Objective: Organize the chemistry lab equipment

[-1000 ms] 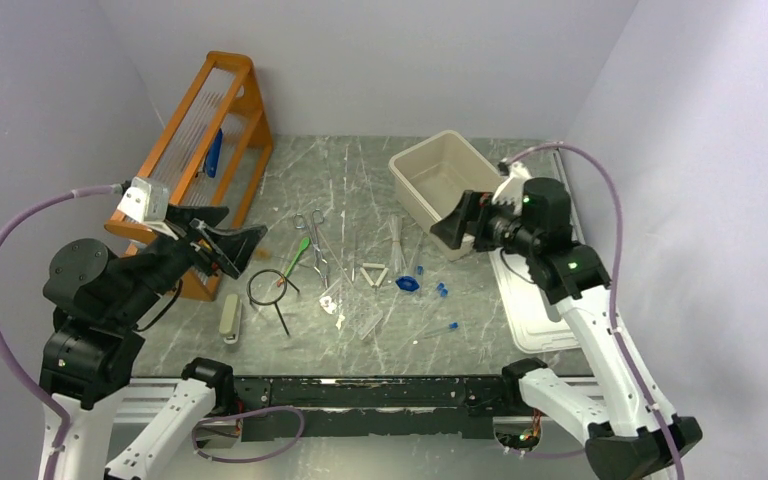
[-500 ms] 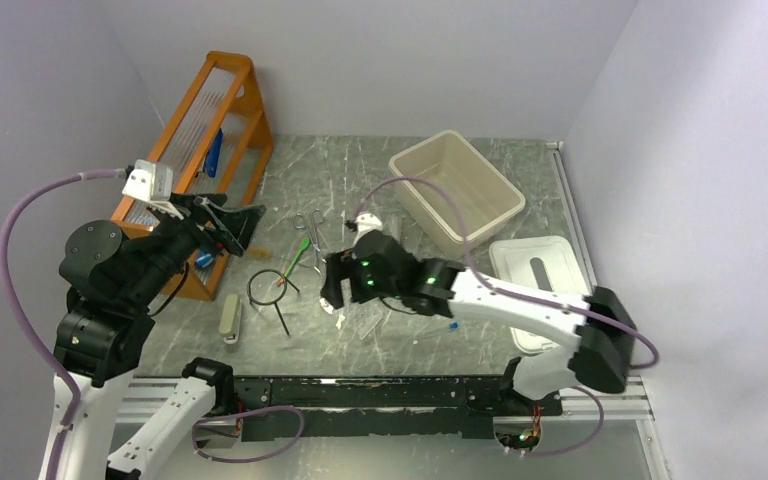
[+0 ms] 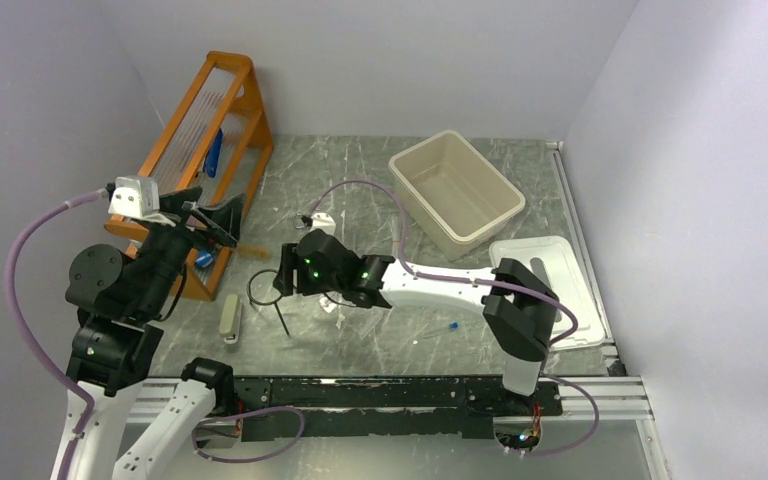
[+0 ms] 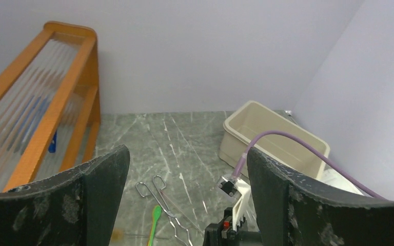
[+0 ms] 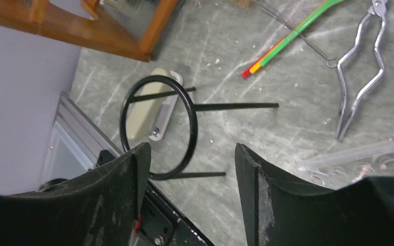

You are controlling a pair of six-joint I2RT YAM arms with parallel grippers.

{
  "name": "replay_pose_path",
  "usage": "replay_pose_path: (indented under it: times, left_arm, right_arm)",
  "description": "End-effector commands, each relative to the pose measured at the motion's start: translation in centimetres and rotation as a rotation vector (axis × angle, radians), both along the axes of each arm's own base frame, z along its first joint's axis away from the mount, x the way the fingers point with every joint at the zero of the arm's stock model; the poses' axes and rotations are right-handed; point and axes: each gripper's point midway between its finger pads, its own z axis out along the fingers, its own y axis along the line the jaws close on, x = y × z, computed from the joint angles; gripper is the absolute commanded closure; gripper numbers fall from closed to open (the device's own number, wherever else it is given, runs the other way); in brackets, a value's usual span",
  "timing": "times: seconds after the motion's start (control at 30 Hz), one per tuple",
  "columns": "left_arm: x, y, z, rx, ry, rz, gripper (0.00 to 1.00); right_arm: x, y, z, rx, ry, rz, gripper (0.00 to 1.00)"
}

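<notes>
By the near edge of the tabletop [image 3: 360,180] lies the black wire ring [image 5: 159,77], beside a small beige block [image 5: 151,110]. It is the loose item closest to either arm. In the top view the ring [image 3: 251,292] sits just left of the right gripper [image 3: 285,272], and its longest stem runs back toward the near edge.

In the right wrist view the right gripper [image 5: 191,154] hangs above the ring. Its jaws stand apart with nothing between them, and the hoop sits more toward its left finger [image 5: 118,200]. The straight stems run off to the right, across the line of the gripper's fingers. Closing on the hoop's wire rather than a stem looks like the likelier grasp, and the gripper would have to come down first.

The right arm stretches low and nearly level across the middle of the tabletop, its wrist pointing left. The left gripper [image 3: 210,212] is raised well above the tabletop beside the orange rack [image 3: 200,150], spread wide and empty, so the right arm is much the nearer.

Farther out lie the green-handled stick [image 5: 297,31], the metal forceps [image 5: 361,77] and some clear tubes [image 5: 349,154]. Beyond them is the beige bin [image 3: 455,190].
</notes>
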Motion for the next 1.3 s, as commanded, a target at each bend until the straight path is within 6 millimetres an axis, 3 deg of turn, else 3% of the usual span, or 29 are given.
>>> replay_pose_path:
  times: [0.0, 0.13, 0.23, 0.37, 0.53, 0.63, 0.83, 0.97, 1.13, 1.27]
  left_arm:
    - [0.7, 1.7, 1.4, -0.003, -0.08, 0.103, 0.12]
    - [1.3, 2.4, 0.8, 0.026, -0.08, 0.146, 0.12]
    - [1.9, 2.6, 0.2, 0.035, -0.069, 0.167, 0.13]
    - [2.5, 2.8, -0.4, 0.048, -0.056, 0.186, 0.13]
    - [2.5, 2.8, -0.9, 0.052, -0.043, 0.187, 0.13]
    - [2.2, 3.0, -0.7, 0.048, -0.04, 0.191, 0.13]
    - [1.5, 3.5, 0.6, 0.042, -0.055, 0.211, 0.14]
    - [0.7, 4.2, 1.9, 0.022, -0.077, 0.233, 0.14]
    - [-0.2, 4.7, 3.2, -0.005, -0.101, 0.251, 0.14]
    - [-0.1, 4.1, 3.1, -0.02, -0.086, 0.221, 0.13]
  right_arm:
    - [1.6, 1.5, 0.9, 0.04, -0.001, -0.079, 0.38]
    - [2.0, 2.0, -1.6, -0.054, 0.024, -0.08, 0.49]
    - [1.7, 2.6, -2.3, -0.076, 0.051, -0.053, 0.57]
    - [1.4, 2.8, -2.9, -0.085, 0.068, -0.046, 0.66]
    - [1.7, 3.6, -2.3, -0.064, 0.042, -0.019, 0.88]
    - [1.8, 4.1, -1.0, -0.039, 0.026, -0.003, 1.0]
    - [1.2, 4.5, 3.3, 0.044, 0.001, 0.043, 1.0]
    - [1.0, 4.5, 7.1, 0.148, -0.02, 0.096, 1.0]
    - [2.3, 3.6, 12.0, 0.244, -0.065, 0.136, 1.0]
    - [4.7, 1.6, 15.0, 0.297, -0.088, 0.132, 1.0]
